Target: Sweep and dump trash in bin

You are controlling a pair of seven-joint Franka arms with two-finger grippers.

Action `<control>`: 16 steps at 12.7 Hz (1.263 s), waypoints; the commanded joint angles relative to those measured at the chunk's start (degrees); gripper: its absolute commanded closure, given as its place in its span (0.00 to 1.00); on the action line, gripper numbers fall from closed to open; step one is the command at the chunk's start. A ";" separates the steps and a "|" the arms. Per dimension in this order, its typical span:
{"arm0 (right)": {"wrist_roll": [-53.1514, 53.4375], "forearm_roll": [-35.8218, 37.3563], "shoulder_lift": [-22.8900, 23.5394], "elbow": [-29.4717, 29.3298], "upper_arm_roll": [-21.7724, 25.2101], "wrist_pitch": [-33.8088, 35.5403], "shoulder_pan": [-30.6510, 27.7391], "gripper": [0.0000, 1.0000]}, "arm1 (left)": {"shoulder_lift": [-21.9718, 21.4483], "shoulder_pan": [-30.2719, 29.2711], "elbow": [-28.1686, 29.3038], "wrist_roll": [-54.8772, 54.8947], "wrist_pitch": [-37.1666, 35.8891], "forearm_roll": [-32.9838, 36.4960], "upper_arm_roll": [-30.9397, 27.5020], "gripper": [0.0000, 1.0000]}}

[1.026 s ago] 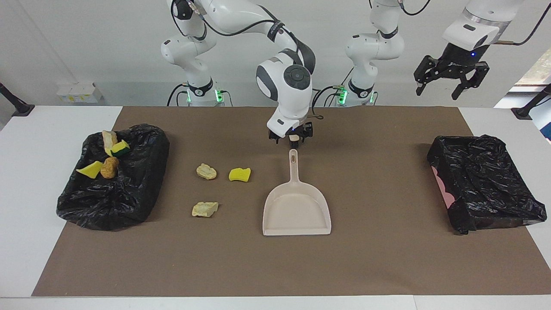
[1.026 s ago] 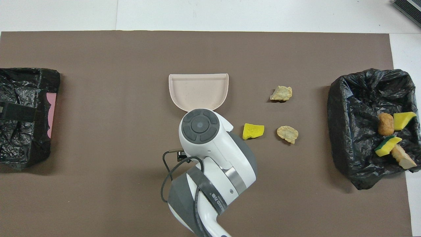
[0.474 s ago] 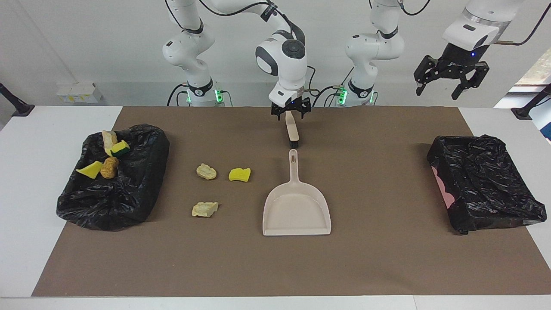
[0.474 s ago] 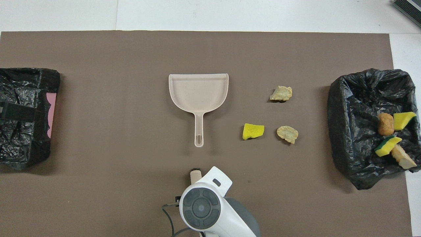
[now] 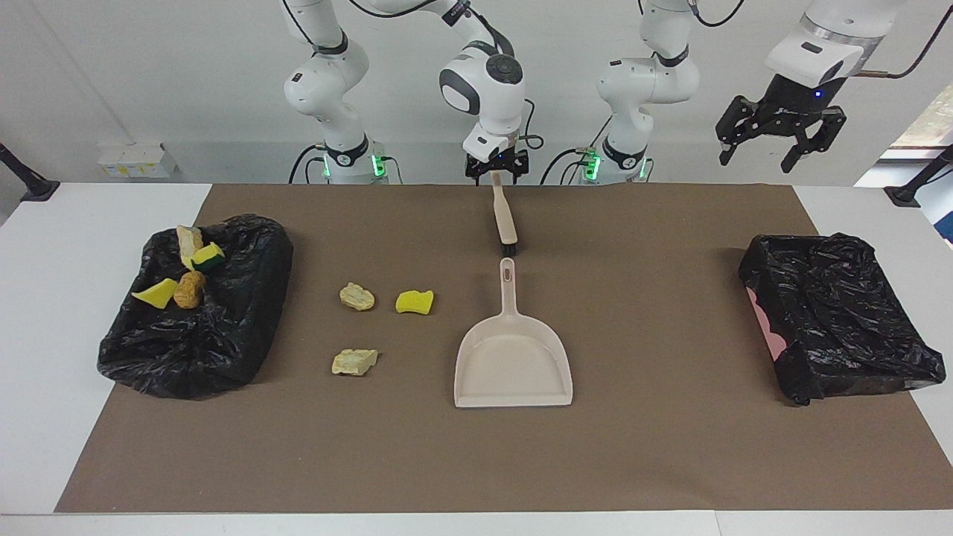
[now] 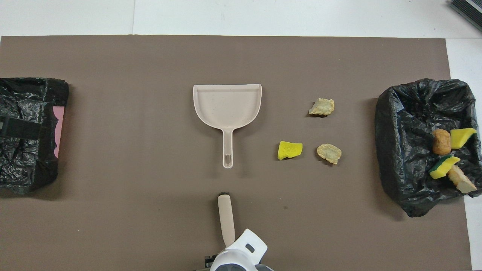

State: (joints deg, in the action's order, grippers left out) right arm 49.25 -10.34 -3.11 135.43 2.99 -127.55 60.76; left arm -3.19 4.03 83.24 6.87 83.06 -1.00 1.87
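A brown mat (image 5: 640, 447) covers the white table. At its edge nearest the robots, midway along, the right gripper (image 5: 496, 176) hangs over the handle end of the beige brush (image 5: 504, 218); its fingers do not grip it. The dustpan (image 5: 512, 363) lies mid-mat. Beside it, toward the right arm's end, sit three scraps (image 5: 358, 296); four more (image 5: 190, 289) rest in the black-lined bin (image 5: 223, 335). The left gripper (image 5: 776, 132), jaws spread and empty, waits high over the left arm's end.

table (image 5: 45, 313) | brown mat (image 5: 655, 447) | on mat: dustpan (image 5: 514, 365), brush (image 5: 505, 219), 3 scraps (image 5: 415, 301), 2 bagged bins (image 5: 834, 313)
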 commanded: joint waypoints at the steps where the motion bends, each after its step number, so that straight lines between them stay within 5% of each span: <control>1: -0.73 -3.80 -1.46 2.21 -0.09 -1.30 -0.11 0.08 | -0.51 -0.51 -0.10 -0.10 -0.97 0.74 0.33 0.00; 3: -0.73 -3.81 -1.55 2.30 -0.09 -1.21 0.68 0.24 | -0.51 -0.51 -0.10 -0.10 -0.97 0.74 0.33 0.00; 7: -0.82 -3.90 -1.03 2.48 -0.09 -0.59 2.09 0.36 | -0.51 -0.51 -0.10 -0.10 -0.97 0.74 0.33 0.00; 8: -0.82 -3.90 -1.03 2.56 -0.09 -0.59 2.09 0.49 | -0.51 -0.51 -0.10 -0.10 -0.97 0.74 0.33 0.00; 10: -0.21 -3.90 -1.29 2.48 -0.09 0.02 2.70 1.00 | -0.51 -0.51 -0.10 -0.10 -0.97 0.74 0.33 0.00; 16: -0.29 -3.99 -4.18 0.02 0.17 11.18 -0.46 1.00 | -1.03 -0.51 0.17 -0.19 -3.95 0.82 0.33 0.00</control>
State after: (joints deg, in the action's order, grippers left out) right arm 49.32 -12.71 -4.64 135.55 3.23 -118.52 61.85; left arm -3.28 4.03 83.24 6.87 81.07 -1.00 1.88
